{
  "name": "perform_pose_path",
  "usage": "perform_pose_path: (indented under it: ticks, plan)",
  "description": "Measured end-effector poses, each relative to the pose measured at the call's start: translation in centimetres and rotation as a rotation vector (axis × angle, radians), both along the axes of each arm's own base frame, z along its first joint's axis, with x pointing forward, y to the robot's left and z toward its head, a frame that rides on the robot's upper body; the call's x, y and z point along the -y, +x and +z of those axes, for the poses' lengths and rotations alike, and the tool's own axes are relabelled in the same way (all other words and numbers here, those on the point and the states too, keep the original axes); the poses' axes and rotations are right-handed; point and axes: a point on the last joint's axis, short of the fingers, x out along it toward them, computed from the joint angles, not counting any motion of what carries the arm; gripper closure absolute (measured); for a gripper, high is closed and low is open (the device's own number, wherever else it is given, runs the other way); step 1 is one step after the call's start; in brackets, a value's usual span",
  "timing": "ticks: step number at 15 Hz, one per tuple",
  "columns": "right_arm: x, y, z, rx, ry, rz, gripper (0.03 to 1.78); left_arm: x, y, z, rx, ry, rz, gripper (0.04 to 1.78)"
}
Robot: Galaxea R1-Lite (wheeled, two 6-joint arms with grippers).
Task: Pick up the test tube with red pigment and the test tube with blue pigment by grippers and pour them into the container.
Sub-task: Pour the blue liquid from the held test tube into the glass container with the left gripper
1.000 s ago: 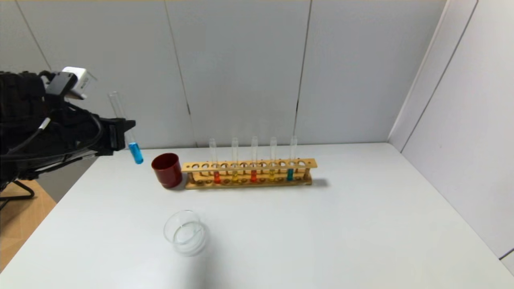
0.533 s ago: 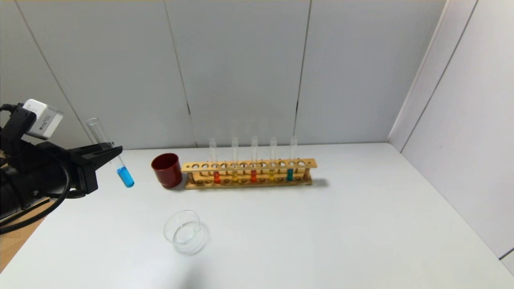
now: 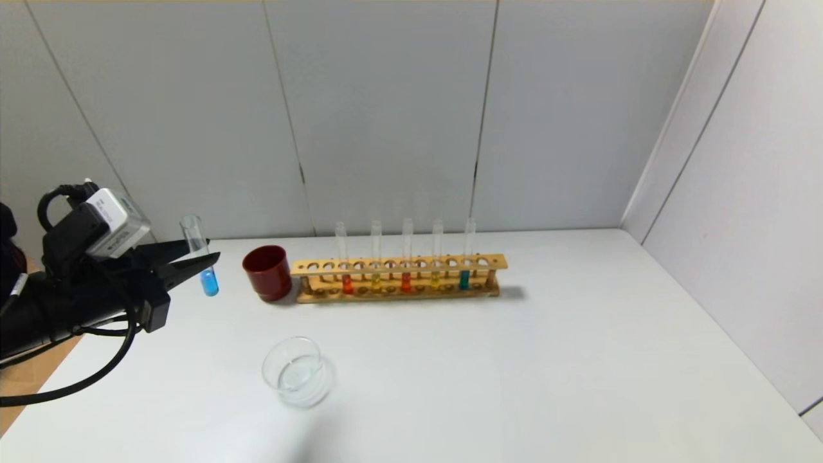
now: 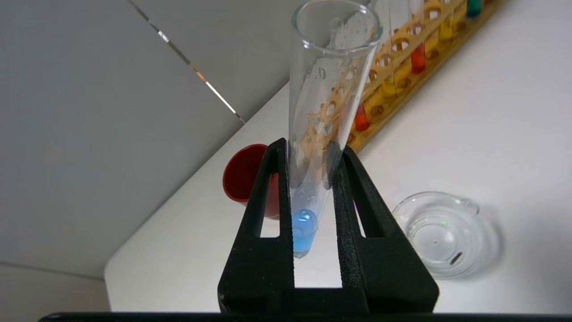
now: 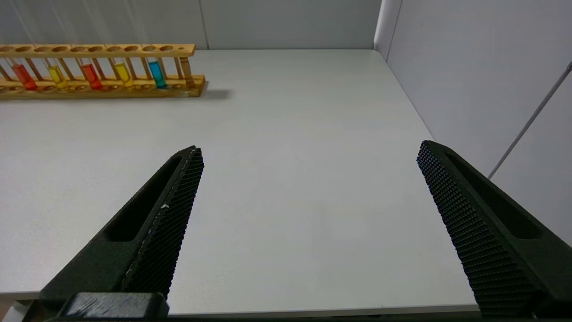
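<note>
My left gripper (image 3: 200, 260) is shut on the test tube with blue pigment (image 3: 209, 281), holding it nearly upright above the table's left side, left of the dark red cup. In the left wrist view the black fingers (image 4: 268, 188) clamp the glass (image 4: 333, 67) at mid-height, with the blue liquid (image 4: 303, 233) at its round bottom. Two test tubes with red pigment (image 3: 347, 283) (image 3: 406, 281) stand in the wooden rack (image 3: 398, 263). The clear glass container (image 3: 297, 373) sits nearer me, right of and below the held tube. My right gripper (image 5: 310, 152) is open over the table's near right part.
A dark red cup (image 3: 267, 272) stands at the rack's left end. The rack also holds two yellow tubes (image 3: 376, 283) and a teal tube (image 3: 464, 279). Grey walls close the back and right. The table's left edge lies under my left arm.
My left gripper has come down and shifted slightly right with the blue tube. The tube has turned from tilted to nearly upright.
</note>
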Motion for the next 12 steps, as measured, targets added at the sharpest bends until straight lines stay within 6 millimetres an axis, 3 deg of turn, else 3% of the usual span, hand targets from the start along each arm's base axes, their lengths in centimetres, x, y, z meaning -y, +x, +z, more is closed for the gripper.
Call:
perform_pose_path:
  ticks: [8,12]
  plan:
    - [0.0,0.0,0.0,0.000,0.000,0.000,0.06,-0.2,2.7,-1.9,0.054,0.301,-0.077,1.50]
    - [0.0,0.0,0.0,0.000,0.000,0.000,0.06,-0.2,3.0,-2.5,0.077,0.381,-0.101,1.50]
